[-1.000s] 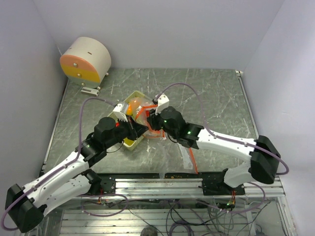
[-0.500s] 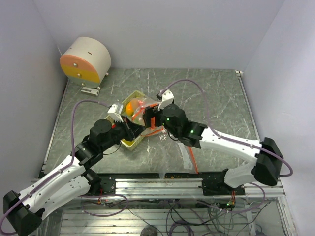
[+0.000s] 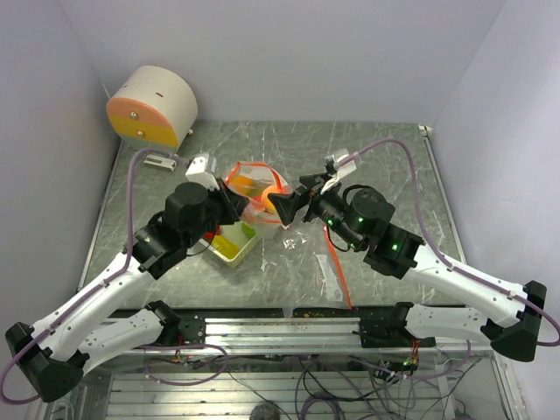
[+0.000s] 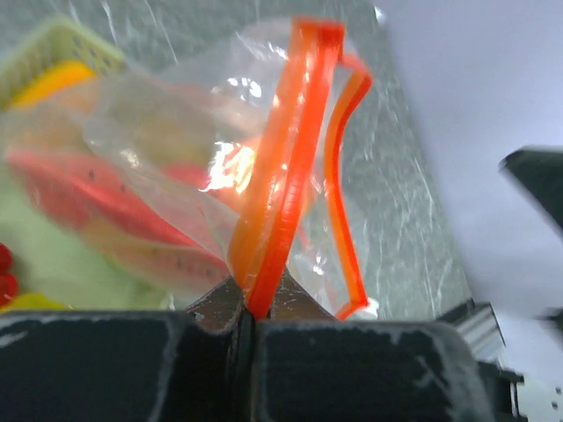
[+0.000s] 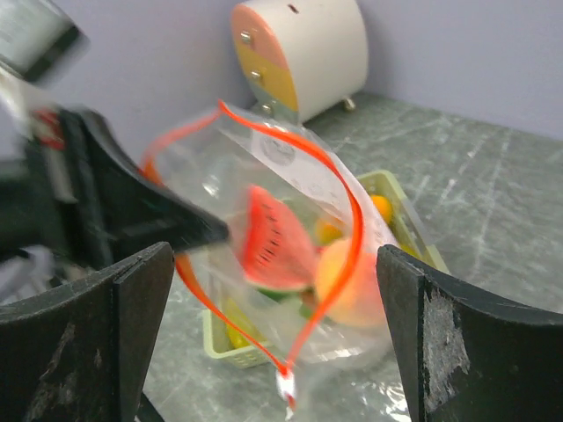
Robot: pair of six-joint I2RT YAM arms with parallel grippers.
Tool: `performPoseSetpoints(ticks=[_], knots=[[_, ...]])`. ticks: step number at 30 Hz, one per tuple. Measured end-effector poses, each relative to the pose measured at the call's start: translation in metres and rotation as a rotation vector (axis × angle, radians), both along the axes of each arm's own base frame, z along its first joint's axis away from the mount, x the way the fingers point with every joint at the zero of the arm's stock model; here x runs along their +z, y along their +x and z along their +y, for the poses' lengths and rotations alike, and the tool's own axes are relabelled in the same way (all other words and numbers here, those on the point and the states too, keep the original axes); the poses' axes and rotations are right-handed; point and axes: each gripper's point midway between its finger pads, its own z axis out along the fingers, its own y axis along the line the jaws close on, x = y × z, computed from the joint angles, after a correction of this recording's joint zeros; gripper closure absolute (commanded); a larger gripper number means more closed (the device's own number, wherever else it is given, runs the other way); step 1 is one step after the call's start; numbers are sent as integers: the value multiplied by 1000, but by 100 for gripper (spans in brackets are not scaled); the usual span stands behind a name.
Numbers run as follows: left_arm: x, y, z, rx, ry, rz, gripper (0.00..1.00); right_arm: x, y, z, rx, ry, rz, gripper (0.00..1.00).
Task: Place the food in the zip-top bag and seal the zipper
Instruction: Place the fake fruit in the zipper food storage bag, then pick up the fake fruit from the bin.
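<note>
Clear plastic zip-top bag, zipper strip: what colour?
Orange-red zipper strip; shows best in the left wrist view, pinched in the left gripper.

A cream-and-orange drum [image 3: 153,107] stands well behind the yellow-green tray [image 3: 229,256].

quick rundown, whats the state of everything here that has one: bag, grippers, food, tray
clear zip-top plastic bag with orange zipper: unsealed, mouth gaping, held by its rim
left gripper: jaws shut on the zipper strip
right gripper: jaws wide open, holding nothing
red watermelon-slice toy: inside the bag
pale yellow-green rectangular tray: holds a few pieces
</note>
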Motion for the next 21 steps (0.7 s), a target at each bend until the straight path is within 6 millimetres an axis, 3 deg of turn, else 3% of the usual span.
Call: performPoseSetpoints(ticks=[5, 7, 9, 14, 18, 21], knots=[[71, 16, 27, 133, 77, -93, 93, -15, 14, -13, -109, -35, 40, 3], [103, 15, 48, 209, 86, -142, 93, -19, 17, -18, -140, -37, 50, 3], [123, 9, 71, 284, 91, -176, 93, -21, 19, -23, -163, -34, 55, 3], [130, -23, 139, 464, 123, -198, 93, -30, 26, -18, -164, -50, 75, 4], [132, -52, 187, 585, 111, -217, 93, -52, 37, 22, -81, -104, 130, 12], [131, -69, 214, 651, 107, -225, 93, -84, 45, 63, 4, -163, 200, 16]])
